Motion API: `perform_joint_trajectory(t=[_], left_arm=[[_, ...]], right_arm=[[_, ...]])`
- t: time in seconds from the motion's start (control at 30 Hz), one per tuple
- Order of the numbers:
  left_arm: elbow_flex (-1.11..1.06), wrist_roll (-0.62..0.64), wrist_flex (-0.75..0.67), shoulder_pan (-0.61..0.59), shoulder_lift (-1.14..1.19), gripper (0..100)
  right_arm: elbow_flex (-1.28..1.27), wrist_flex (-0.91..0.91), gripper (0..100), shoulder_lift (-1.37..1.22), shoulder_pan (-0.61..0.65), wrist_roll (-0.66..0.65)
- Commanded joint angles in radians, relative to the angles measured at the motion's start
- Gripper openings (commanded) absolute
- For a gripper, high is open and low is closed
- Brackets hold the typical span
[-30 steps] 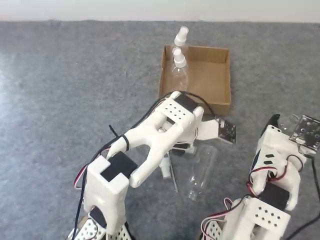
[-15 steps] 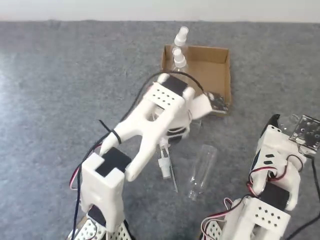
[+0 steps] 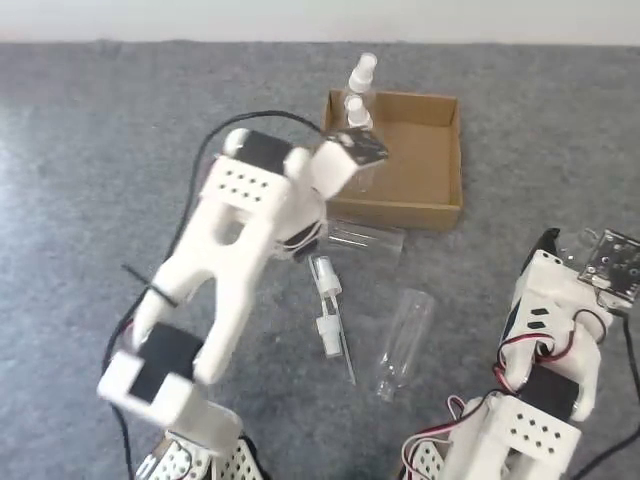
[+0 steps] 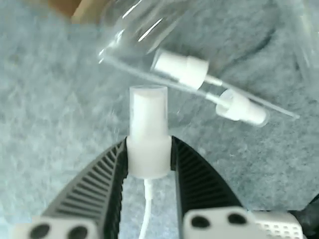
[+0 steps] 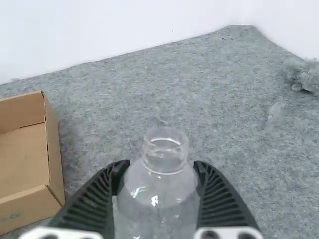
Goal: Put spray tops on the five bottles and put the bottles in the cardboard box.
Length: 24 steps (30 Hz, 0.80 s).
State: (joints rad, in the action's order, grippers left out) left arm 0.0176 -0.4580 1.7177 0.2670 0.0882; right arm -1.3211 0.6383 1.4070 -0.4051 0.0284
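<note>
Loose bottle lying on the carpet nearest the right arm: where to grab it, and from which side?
Grip the bottle mid-body, from straight above, closing across its width. It lies flat on the carpet with its long axis running roughly away from the arms, so only the round sides are open.

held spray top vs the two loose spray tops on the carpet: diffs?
The held spray top is clamped in the shut left gripper, above the carpet; the two loose spray tops lie flat on it. The held one points away from the gripper, tube trailing back; the loose ones lie across that line. Shared: white, thin tube, on no bottle.
</note>
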Motion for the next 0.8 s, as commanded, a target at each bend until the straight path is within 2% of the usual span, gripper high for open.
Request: perform_joint_trajectory(t=[0.0, 0.17, 0.37, 0.5, 0.77], left_arm=[[-0.077, 0.023, 0.034, -0.087, -0.184, 1], [-0.205, 0.018, -0.015, -0.249, -0.322, 1], [-0.412, 0.02, -0.18, -0.428, -0.399, 2], [-0.518, 0.021, -0.292, -0.491, -0.399, 2], [-0.682, 0.023, -0.471, -0.568, -0.399, 2]], right_arm=[[0.017, -0.016, 5.5, 0.016, 0.019, -0.015], [0.014, -0.016, 5.5, 0.016, 0.021, -0.015], [-0.009, -0.025, 5.5, 0.025, 0.059, -0.02], [-0.014, -0.022, 5.5, 0.025, 0.088, -0.068], [-0.015, -0.018, 5.5, 0.025, 0.091, -0.071]])
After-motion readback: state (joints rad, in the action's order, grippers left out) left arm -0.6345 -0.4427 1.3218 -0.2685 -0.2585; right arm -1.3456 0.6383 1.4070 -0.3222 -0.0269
